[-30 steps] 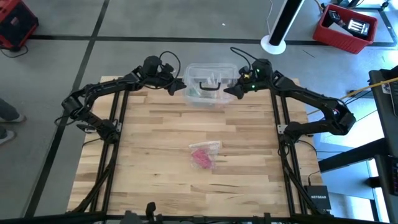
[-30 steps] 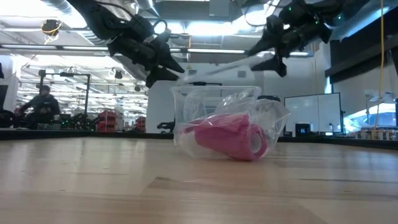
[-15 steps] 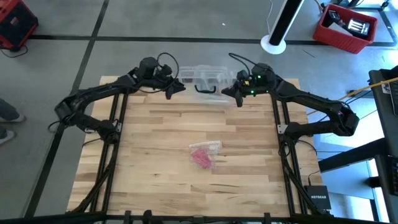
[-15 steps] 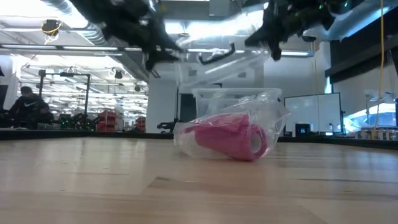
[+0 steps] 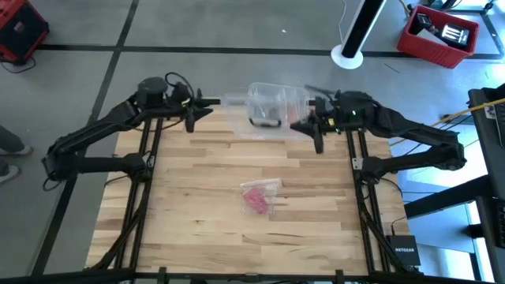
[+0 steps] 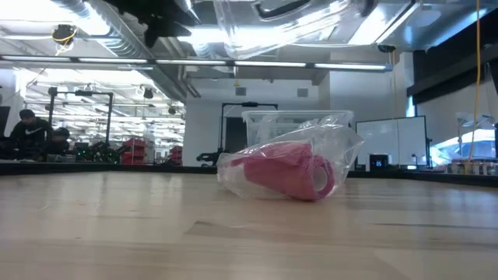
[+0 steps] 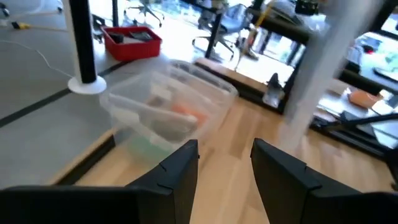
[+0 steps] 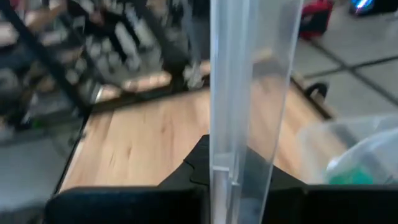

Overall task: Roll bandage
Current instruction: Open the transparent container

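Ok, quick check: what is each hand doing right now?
Left hand: open, holding nothing, off the table's far left corner.
Right hand: shut on the clear lid, lifted beside the clear plastic box.

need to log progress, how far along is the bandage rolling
Barely started. The only thing done: the lid is off the clear box, clamped edge-on in the right gripper at the far edge of the table. The left gripper, open, holds nothing. The pink bandage sits mid-table in its plastic wrapper, untouched. Unwrapping and rolling remain.
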